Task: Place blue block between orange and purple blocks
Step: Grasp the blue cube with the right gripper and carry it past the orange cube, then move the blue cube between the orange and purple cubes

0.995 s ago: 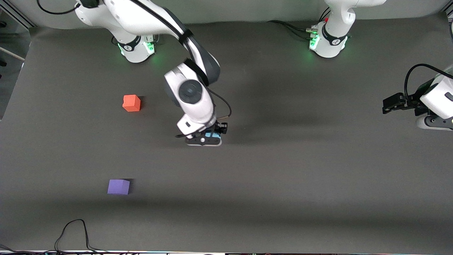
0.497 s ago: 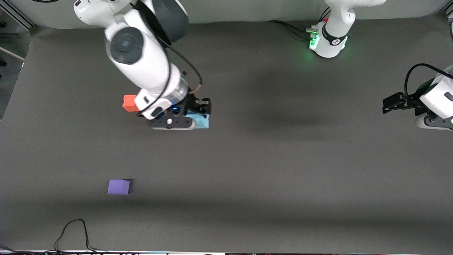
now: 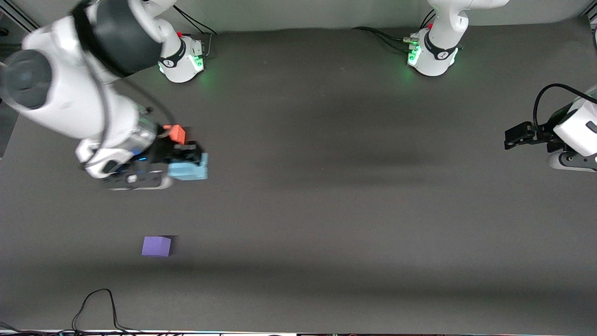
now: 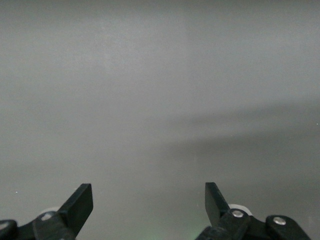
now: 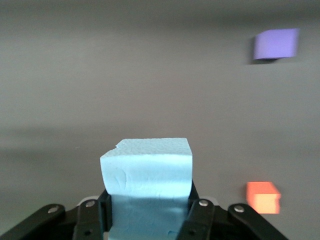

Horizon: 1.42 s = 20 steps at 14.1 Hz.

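My right gripper is shut on the blue block and holds it in the air beside the orange block, over the right arm's end of the table. The right wrist view shows the blue block clamped between the fingers, with the orange block and the purple block on the table below. The purple block lies nearer to the front camera than the orange one. My left gripper is open and empty, waiting at the left arm's end of the table; its view shows only bare table.
The grey mat covers the table. A black cable loops at the edge nearest the front camera. The right arm's base and left arm's base stand along the edge farthest from the camera.
My right gripper has lifted the blue block from mid-table and carried it toward the right arm's end, up beside the orange block. The left arm has not moved.
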{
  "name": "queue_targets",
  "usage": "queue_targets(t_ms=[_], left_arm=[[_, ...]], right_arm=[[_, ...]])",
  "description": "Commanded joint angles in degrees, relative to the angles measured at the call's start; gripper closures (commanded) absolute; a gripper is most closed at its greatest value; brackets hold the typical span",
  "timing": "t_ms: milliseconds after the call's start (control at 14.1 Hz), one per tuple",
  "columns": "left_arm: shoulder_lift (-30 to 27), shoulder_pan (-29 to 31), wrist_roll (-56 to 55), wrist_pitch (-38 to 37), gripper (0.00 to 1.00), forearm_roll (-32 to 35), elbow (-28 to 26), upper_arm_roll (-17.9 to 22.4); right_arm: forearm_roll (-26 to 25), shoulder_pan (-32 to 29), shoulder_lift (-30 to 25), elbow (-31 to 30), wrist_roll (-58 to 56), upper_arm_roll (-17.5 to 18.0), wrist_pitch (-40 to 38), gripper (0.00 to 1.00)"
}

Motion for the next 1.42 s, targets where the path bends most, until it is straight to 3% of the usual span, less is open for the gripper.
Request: queue_targets(t_ms=[0, 213, 355, 426, 497, 1137, 1350], left_arm=[[-0.47, -0.86, -0.4, -1.02, 0.0, 0.81, 0.55, 0.61], [-0.47, -0.86, -0.32, -1.02, 0.0, 0.9, 0.55, 0.7], [-0.47, -0.86, -0.23, -1.1, 0.0, 0.9, 0.55, 0.7], [-0.47, -0.86, -0.14, -1.63, 0.0, 0.9, 0.55, 0.7], [-0.47, -0.77, -0.14, -1.63, 0.0, 0.9, 0.55, 0.7], [-0.47, -0.86, -0.14, -1.63, 0.0, 0.9, 0.64, 0.7], [-0.47, -0.86, -0.14, -1.63, 0.0, 0.9, 0.64, 0.7]], right_arm=[[-0.59, -3.37, -3.09, -6.08, -11.07, -3.43, -0.01, 0.8], [-3.3, -14.0, -3.27, -11.18, -22.77, -1.6, 2.35, 0.8], [-4.02, -25.67, -5.01, -15.56, -25.26, 7.59, 5.16, 0.8], [-6.2, -27.03, -5.81, -17.59, -25.27, 9.38, 6.48, 0.8], [-7.96, -26.7, -6.25, -19.61, -25.27, 9.4, 8.41, 0.8], [-7.8, -23.01, -7.05, -42.55, -23.95, 9.58, 35.38, 0.8], [-6.84, -22.04, -7.66, -53.87, -23.95, 9.67, 47.59, 0.8]])
